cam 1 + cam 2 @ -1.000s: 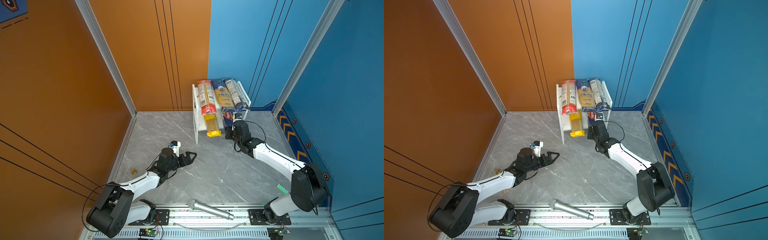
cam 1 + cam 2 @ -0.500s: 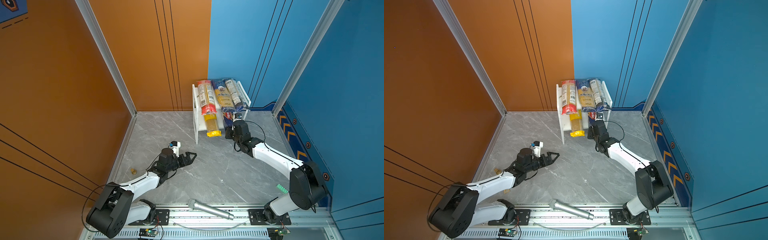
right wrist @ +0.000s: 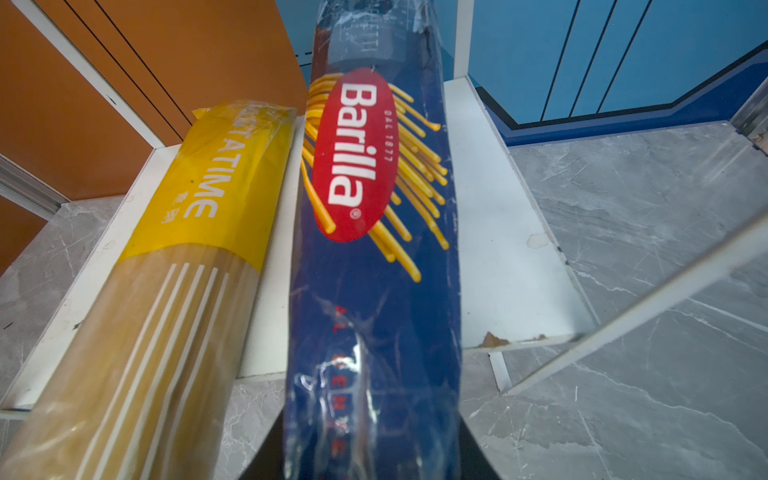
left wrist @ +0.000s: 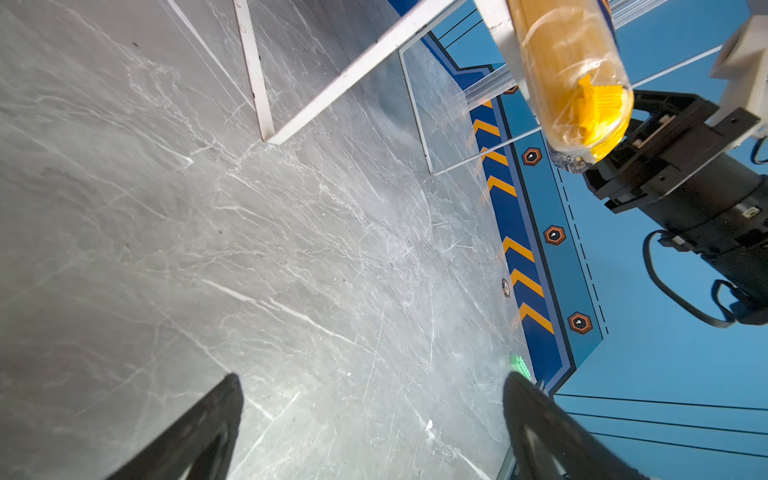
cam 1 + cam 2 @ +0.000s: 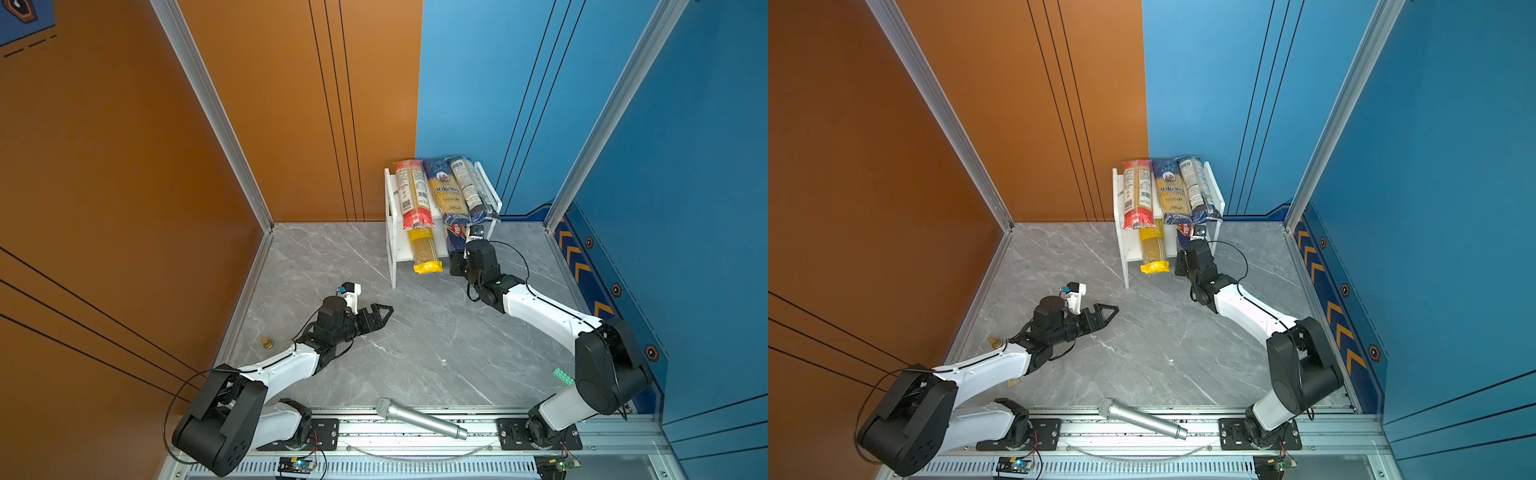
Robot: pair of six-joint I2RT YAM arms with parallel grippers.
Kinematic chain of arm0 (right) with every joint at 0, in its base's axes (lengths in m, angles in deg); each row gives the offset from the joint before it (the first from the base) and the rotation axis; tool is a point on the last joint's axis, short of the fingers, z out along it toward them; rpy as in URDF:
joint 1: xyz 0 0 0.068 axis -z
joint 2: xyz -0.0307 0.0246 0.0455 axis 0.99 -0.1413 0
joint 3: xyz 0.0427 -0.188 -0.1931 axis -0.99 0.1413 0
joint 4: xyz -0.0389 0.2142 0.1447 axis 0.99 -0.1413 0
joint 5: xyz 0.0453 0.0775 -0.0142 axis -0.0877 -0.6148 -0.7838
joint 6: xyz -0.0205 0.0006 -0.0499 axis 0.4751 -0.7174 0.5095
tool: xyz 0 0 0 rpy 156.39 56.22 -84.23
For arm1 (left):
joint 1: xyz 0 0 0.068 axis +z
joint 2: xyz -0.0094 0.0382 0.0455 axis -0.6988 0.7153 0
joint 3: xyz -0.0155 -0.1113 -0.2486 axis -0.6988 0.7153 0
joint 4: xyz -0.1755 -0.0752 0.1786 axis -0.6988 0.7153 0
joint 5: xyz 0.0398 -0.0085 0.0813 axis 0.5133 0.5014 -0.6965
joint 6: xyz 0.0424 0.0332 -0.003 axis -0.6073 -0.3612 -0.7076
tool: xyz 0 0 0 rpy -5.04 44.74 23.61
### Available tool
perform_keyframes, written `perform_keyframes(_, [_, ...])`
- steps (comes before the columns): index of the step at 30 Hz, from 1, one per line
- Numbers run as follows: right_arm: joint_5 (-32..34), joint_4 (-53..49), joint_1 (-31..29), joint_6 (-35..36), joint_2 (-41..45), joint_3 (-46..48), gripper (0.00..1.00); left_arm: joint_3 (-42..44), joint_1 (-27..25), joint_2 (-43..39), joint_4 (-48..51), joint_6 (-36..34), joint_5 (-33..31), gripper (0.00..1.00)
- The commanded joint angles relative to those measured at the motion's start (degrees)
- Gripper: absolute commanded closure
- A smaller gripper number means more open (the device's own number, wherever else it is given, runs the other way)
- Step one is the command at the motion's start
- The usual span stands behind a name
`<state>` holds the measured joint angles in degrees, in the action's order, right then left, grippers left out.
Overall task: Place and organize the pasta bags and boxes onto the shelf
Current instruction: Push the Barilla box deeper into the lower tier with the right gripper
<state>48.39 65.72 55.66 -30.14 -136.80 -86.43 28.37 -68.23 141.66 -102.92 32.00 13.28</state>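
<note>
**Barilla pack pinched at the shelf's lower tier**

In both top views the shelf (image 5: 389,232) stands near the back wall. On its upper board the red-ended clear bag (image 5: 411,195), the "ankara" bag (image 5: 446,193) and the dark navy bag (image 5: 471,189) lie side by side. Their long axes run front to back and their near ends overhang. Below, the yellow bag (image 5: 424,251) and the blue Barilla pack (image 5: 455,241) lie the same way. The right gripper (image 5: 458,261) meets the pack's near end, but its fingers are hidden here. The left gripper (image 5: 380,318) hovers spread over the floor (image 5: 415,353), well apart from the shelf.

The left wrist view adds the yellow bag's crimped end jutting past the lower board, and fingers wide apart over marble.

Only the right wrist view shows the grip. The right gripper pinches the pack's near end, and the logo end points into the tier, just beside the yellow bag. Whether it rests on the board I cannot tell.
</note>
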Motion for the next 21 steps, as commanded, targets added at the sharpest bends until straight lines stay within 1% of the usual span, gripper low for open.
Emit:
perform_keyframes(1, [1.35, 9.68, 0.47, 1.09, 0.61, -1.76, 0.97, 0.7, 0.52, -0.67, -0.21, -1.25, 1.07, 0.02])
perform_keyframes(5, [1.34, 9.49, 0.42, 1.26, 0.59, -1.43, 0.93, 0.68, 0.61, -0.77, -0.25, -1.11, 1.1, 0.02])
perform_keyframes(8, [1.64, 9.79, 0.46, 1.26, 0.85, -0.77, 0.87, 0.66, 0.74, -0.91, -0.25, -1.07, 1.16, 0.02])
perform_keyframes(12, [2.52, 9.89, 0.47, 1.23, 1.27, 0.17, 0.71, 0.53, 0.72, -0.85, -0.25, -1.0, 1.25, 0.02])
perform_keyframes(14, [2.8, 9.92, 0.47, 1.26, 1.38, 0.47, 0.66, 0.52, 0.83, -0.8, -0.25, -0.97, 1.26, 0.02])
perform_keyframes(21, [2.82, 10.2, 0.55, 1.48, 1.2, 1.27, 0.59, 0.66, 0.85, -0.9, -0.24, -0.88, 1.31, 0.02])
